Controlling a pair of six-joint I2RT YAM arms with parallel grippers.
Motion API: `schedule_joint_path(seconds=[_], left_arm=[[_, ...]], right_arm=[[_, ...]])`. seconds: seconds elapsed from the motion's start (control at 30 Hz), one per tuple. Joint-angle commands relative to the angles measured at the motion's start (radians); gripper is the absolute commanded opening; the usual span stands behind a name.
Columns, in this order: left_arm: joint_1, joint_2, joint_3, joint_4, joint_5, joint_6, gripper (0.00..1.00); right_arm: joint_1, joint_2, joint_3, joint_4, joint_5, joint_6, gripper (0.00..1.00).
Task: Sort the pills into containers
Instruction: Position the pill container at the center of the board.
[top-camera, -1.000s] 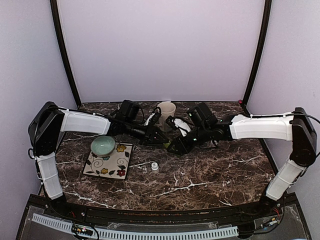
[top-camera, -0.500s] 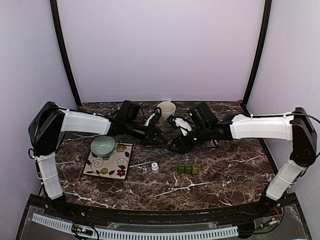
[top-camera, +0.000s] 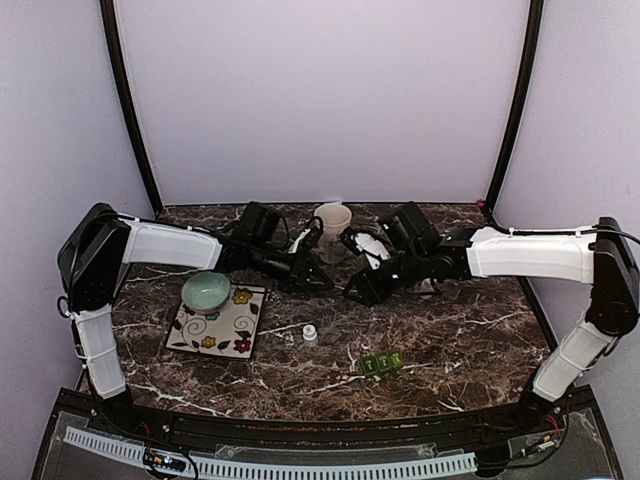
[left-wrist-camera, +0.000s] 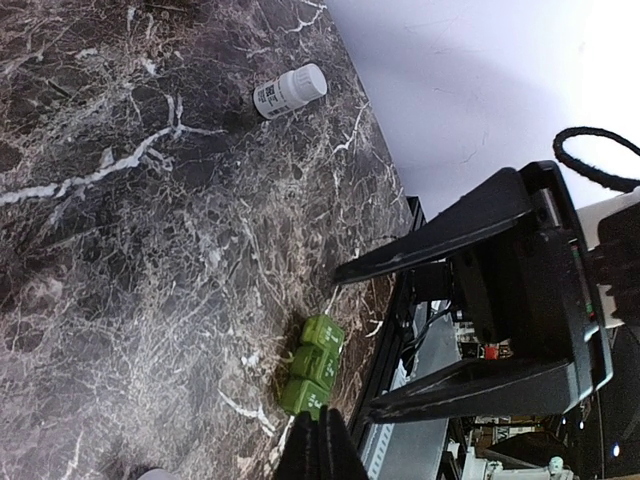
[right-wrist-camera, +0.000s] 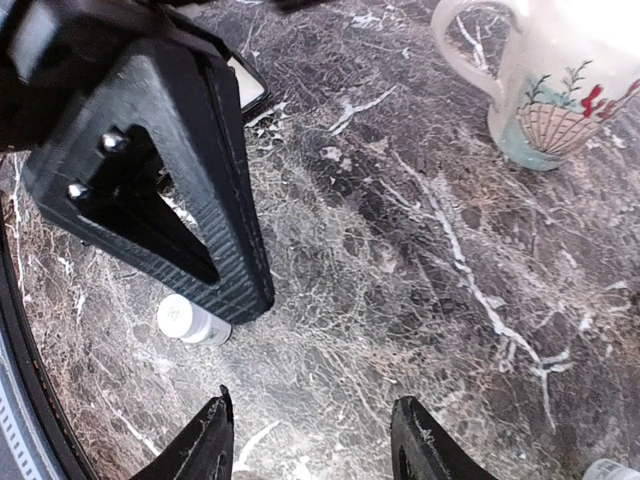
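The containers, a green strip of three joined lidded boxes (top-camera: 382, 364), lie on the marble table near its front edge, apart from both grippers; the left wrist view shows the strip (left-wrist-camera: 312, 365) close to the edge. My left gripper (top-camera: 322, 281) hangs over the table's middle, shut with nothing in it; its tips (left-wrist-camera: 318, 442) are pressed together. Facing it, my right gripper (top-camera: 353, 292) stands open and empty (right-wrist-camera: 315, 440) above bare marble. A small white pill bottle (top-camera: 310, 334) stands upright. No loose pills show.
A cream mug (top-camera: 333, 219) with a shell picture (right-wrist-camera: 540, 85) stands at the back. A flowered square plate (top-camera: 222, 328) and a pale green bowl (top-camera: 206, 290) sit on the left. The left gripper's black body (right-wrist-camera: 170, 170) fills the right wrist view's upper left.
The green strip, earlier up between the two grippers, has dropped to the table and slid toward the front edge. My left gripper has shut. The right gripper drew back slightly.
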Motion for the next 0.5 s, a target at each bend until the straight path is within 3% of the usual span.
schedule_joint_path(seconds=[0.0,0.3,0.47], left_arm=[[-0.003,0.005,0.032,-0.061,-0.01,0.056,0.0],[-0.005,0.015,0.076,-0.16,0.015,0.161,0.04],[-0.014,0.014,0.109,-0.24,0.013,0.235,0.18]], right_arm=[[-0.002,-0.082,-0.024,-0.035,0.062,0.004,0.53],[0.046,-0.241,-0.134,-0.186,0.135,0.095,0.54],[0.107,-0.363,-0.209,-0.263,0.173,0.1,0.56]])
